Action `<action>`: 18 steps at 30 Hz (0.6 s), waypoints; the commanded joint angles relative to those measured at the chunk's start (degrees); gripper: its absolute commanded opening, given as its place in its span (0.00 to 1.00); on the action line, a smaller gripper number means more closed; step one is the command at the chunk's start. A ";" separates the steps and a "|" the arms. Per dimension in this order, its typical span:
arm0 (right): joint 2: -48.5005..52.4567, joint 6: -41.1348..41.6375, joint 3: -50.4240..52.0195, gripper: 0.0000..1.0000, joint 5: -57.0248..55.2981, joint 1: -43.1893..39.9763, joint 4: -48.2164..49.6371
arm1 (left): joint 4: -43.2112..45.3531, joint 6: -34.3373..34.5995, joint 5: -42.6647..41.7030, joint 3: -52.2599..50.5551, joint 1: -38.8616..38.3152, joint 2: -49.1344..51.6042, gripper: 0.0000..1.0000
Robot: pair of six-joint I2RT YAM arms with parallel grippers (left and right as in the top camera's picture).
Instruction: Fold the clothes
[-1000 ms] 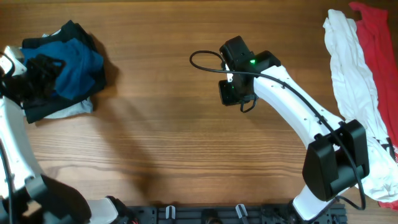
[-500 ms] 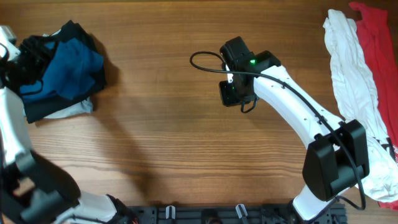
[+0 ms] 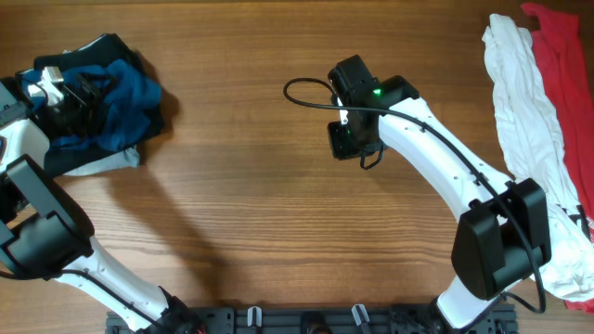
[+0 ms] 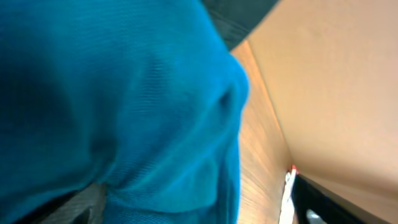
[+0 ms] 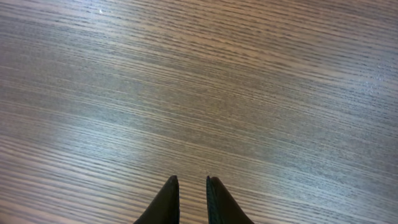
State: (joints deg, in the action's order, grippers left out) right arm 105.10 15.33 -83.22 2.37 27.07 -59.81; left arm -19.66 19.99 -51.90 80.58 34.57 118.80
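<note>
One blue shirt (image 3: 125,97) lay bunched over one black garment (image 3: 107,44) and one pale garment (image 3: 116,160) at the far left of the table (image 3: 241,204). One white garment (image 3: 515,83) and one red garment (image 3: 566,65) lay along the right edge. The left gripper (image 3: 70,93) sat on the pile, and its jaws stood wide open. The right gripper (image 5: 188,186) hung mid-table, jaws almost together, holding nothing.

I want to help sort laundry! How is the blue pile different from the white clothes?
The blue pile is bunched in a dark heap on the left; the white clothes lie stretched long on the right. The left hand is at the blue pile; no hand is near the white clothes. Both are unfolded.
</note>
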 commanded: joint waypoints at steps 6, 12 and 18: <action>-0.07 -0.09 0.04 0.16 -1.20 0.17 -0.09 | 3.15 -3.10 2.23 -0.28 -1.05 -17.66 1.00; -0.09 1.40 0.02 0.18 3.34 0.15 3.37 | -2.21 -3.74 8.61 -0.28 -6.75 -29.64 1.00; -0.46 2.89 -0.50 0.44 10.27 -1.27 8.09 | -10.91 -6.16 17.86 -0.28 -19.96 -32.98 1.00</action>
State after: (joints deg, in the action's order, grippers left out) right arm 105.10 16.84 -83.22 6.92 26.96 -53.21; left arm -27.22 16.69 -41.56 80.64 21.87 85.38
